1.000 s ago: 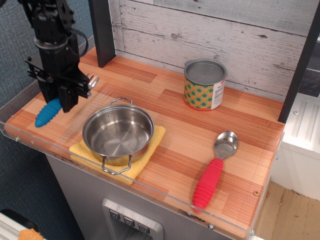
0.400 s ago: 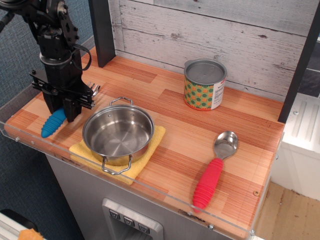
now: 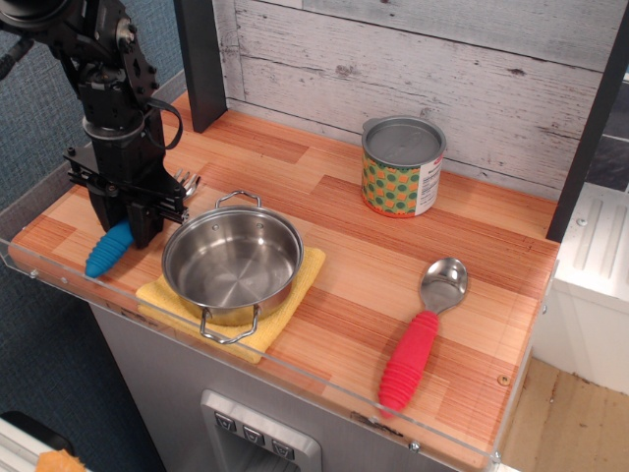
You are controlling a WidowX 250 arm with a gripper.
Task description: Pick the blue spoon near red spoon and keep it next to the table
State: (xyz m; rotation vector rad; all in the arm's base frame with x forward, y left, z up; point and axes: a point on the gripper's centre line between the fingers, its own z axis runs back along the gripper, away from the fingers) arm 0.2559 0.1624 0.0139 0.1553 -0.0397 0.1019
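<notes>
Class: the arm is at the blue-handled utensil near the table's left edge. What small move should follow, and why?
Probably open the gripper and lift: the ribbed blue-handled utensil already looks to rest on the wood-grain table by its clear plastic rim, beside the steel pot.

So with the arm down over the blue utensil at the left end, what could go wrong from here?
The gripper covers the middle of the blue fork, so the hold can't be judged; a partial grip may let it slip. The handle lies near the table's clear front rim and might catch on it or go over. The steel pot on its yellow cloth sits close beside the gripper, so a sideways move may bump it.
</notes>
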